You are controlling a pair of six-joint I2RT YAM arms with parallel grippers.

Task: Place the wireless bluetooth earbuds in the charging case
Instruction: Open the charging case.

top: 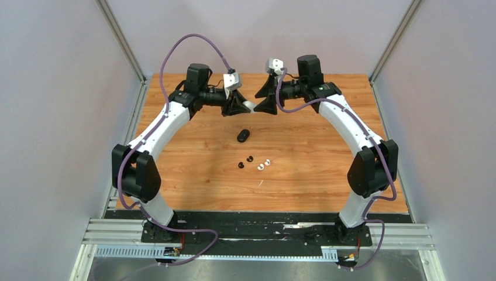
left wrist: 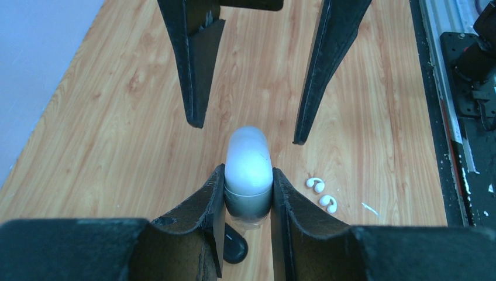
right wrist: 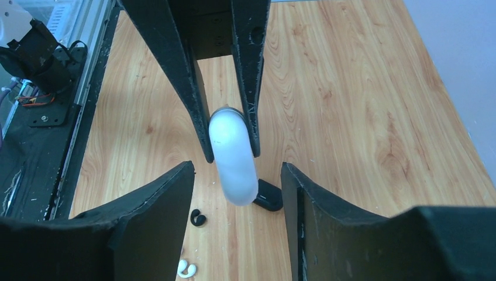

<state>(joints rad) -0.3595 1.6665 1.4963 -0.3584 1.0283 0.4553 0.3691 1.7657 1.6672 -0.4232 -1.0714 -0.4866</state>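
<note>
Left fingers (left wrist: pixel 205 216) clamp white case (left wrist: pixel 249 161), right fingers (right wrist: pixel 146 216) spread (seemingly clear), 4 earbuds (top: pixel 260 167) below

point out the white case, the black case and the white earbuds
white case (left wrist: pixel 249 158), left wrist view, rounded white lid
black case (top: pixel 243 135), top view, its middle
white earbuds (left wrist: pixel 319 187), left wrist view, the farther bud

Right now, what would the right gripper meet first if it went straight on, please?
Most likely the white case held by the left gripper: its free end lines up with the gap between the right gripper's open jaws, though depth is unclear.
</note>
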